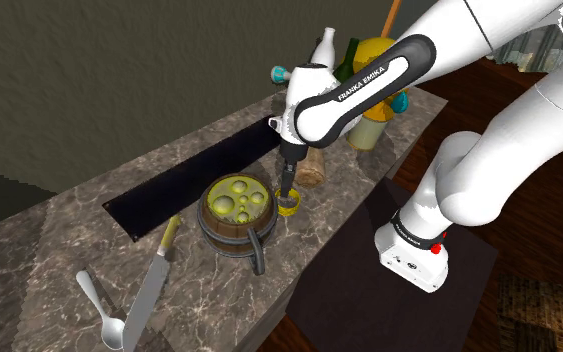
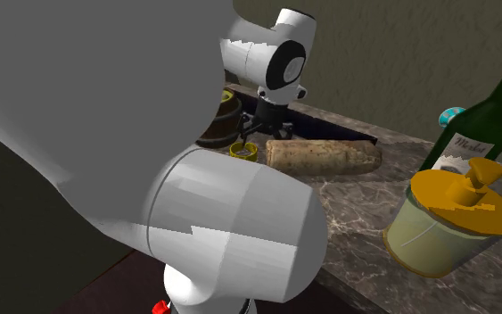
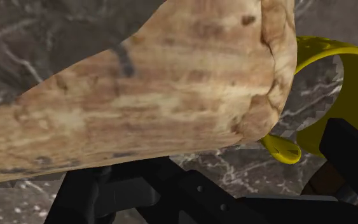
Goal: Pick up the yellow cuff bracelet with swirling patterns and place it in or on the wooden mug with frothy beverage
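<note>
**Gripper down at the bracelet, nothing lifted yet**

The gripper (image 1: pixel 286 190) points straight down with its fingers spread apart. One fingertip stands against the yellow bracelet (image 1: pixel 289 208) and the other is well clear of it, so nothing is pinched. The bracelet appears to rest on the counter (image 1: pixel 49 260), towards the long edge nearest the robot's stand. It lies between the wooden mug (image 1: pixel 227 238) and a tan loaf (image 2: pixel 322 155), just beside both. The mug stands upright near the counter's middle, full of pale froth, with nothing added to it. As I judge it, the approach is done. The grasp, the lift, the short carry and the drop into the mug remain.
</note>
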`<state>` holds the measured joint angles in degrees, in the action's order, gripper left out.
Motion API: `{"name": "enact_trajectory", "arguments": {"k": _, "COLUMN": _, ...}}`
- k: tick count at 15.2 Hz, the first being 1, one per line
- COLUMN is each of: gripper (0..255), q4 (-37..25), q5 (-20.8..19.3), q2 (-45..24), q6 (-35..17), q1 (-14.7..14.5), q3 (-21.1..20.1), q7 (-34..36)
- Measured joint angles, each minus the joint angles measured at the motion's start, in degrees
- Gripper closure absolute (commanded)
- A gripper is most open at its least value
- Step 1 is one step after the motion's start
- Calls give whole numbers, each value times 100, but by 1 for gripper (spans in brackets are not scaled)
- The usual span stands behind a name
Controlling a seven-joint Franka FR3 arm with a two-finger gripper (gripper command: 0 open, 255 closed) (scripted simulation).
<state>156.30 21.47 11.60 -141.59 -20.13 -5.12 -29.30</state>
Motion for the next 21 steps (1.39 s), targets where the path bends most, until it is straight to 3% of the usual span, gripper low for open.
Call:
{"name": "enact_trajectory", "arguments": {"k": 4, "gripper": 0, "q4": -2, "q5": 6, "q2": -41, "q6": 93, "q1": -4, "q3": 3, "q7": -5}}
{"name": "enact_trajectory", "arguments": {"k": 5, "gripper": 255, "q4": 18, "q5": 12, "q2": -25, "q6": 93, "q1": -8, "q3": -1, "q7": 2}}
{"name": "enact_trajectory", "arguments": {"k": 15, "gripper": 255, "q4": 61, "q5": 20, "q2": -41, "q6": 111, "q1": -6, "q3": 3, "q7": 6}}
{"name": "enact_trajectory", "arguments": {"k": 21, "gripper": 255, "q4": -60, "q5": -139, "q2": 320, "q6": 583, "q1": 48, "q3": 8, "q7": 175}}
